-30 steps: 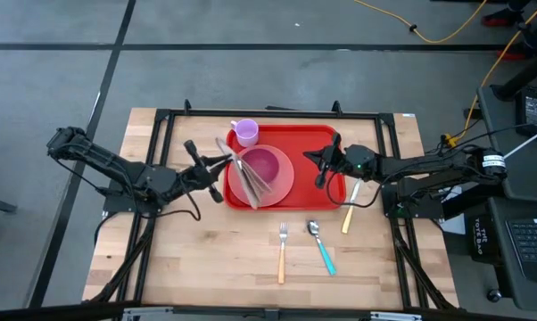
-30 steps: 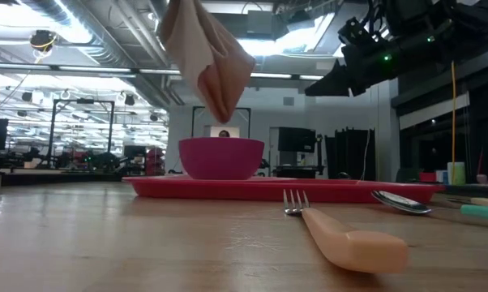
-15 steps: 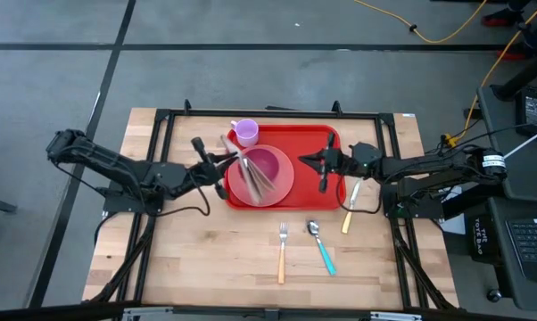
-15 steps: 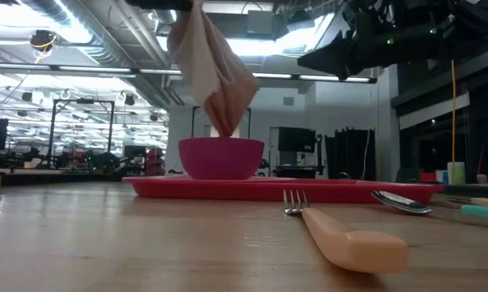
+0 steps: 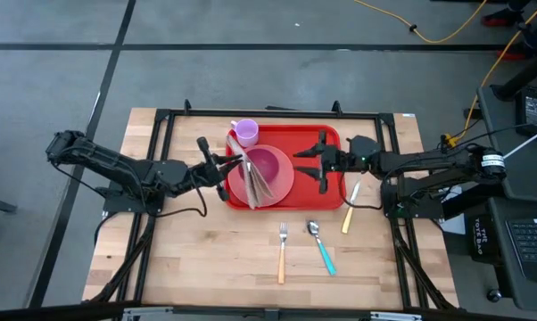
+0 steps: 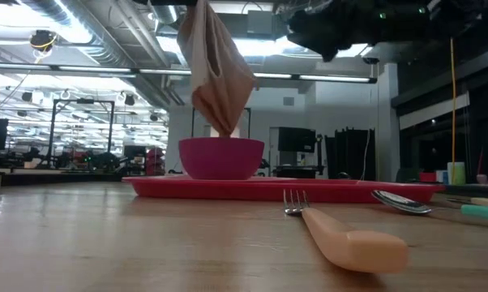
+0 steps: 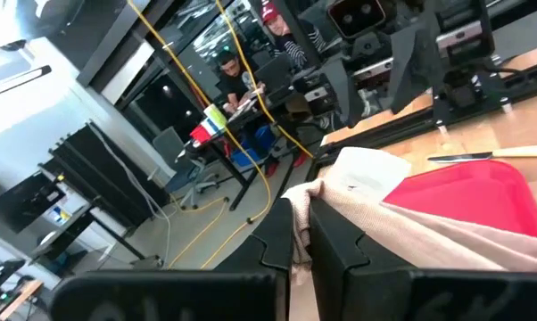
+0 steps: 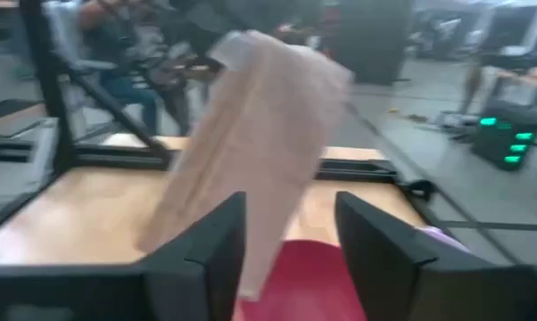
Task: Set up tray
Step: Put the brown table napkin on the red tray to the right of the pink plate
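Red plastic, the tray (image 5: pixel 326 141) lies at the far middle of the wooden desk (image 5: pixel 206 259), between both claws. The left claw (image 5: pixel 224 165) sits at its left edge, clamped on a beige cloth (image 5: pixel 253 176) that hangs over a pink bowl (image 5: pixel 267 164). The right claw (image 5: pixel 318 163) hovers over the tray's right half with its fingers apart, holding nothing. One plate (image 5: pixel 285 187), one bowl and one lilac cup (image 5: pixel 245 133) are on the tray; one fork (image 5: pixel 282 252), one spoon (image 5: pixel 321 247) and one knife (image 5: pixel 350 209) lie on the desk nearer. The low view shows the cloth dangling down to the bowl's rim; the left wrist view shows two people in the room beyond.
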Robot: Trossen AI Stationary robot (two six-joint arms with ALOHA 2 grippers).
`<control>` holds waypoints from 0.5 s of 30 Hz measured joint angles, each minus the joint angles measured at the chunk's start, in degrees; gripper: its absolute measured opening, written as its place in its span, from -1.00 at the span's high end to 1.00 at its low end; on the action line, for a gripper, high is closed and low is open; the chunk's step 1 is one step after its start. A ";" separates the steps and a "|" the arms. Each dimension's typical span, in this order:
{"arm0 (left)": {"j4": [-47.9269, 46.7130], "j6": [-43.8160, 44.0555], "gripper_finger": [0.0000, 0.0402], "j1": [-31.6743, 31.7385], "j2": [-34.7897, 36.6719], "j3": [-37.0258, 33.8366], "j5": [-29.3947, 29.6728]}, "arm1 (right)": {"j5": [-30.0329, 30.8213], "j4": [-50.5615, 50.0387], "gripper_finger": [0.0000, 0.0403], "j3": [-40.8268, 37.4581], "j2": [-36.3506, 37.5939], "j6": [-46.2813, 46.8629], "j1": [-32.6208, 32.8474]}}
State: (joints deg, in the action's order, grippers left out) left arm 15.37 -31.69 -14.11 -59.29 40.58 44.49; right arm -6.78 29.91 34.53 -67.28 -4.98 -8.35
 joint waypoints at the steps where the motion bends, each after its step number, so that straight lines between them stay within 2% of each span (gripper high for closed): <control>1: 0.12 -0.31 0.96 -0.02 0.00 0.00 -0.39 | -0.83 -1.53 0.04 1.21 -0.45 0.02 0.13; 8: 0.34 -0.65 0.96 0.00 0.00 0.00 -0.68 | 1.94 -9.12 -0.40 10.11 -6.44 -4.85 2.08; 13: 0.30 -2.28 0.96 -0.02 0.02 0.00 -0.47 | 9.60 -13.44 -0.51 16.69 -12.01 -5.70 4.16; 15: 0.27 -2.59 0.96 -0.02 0.02 0.00 -0.05 | 10.77 -15.17 -0.51 19.55 -14.00 -3.96 4.88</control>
State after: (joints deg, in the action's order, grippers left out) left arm 15.64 -34.28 -14.13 -59.27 40.58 44.43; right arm 3.99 14.73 54.08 -81.28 -8.94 -3.46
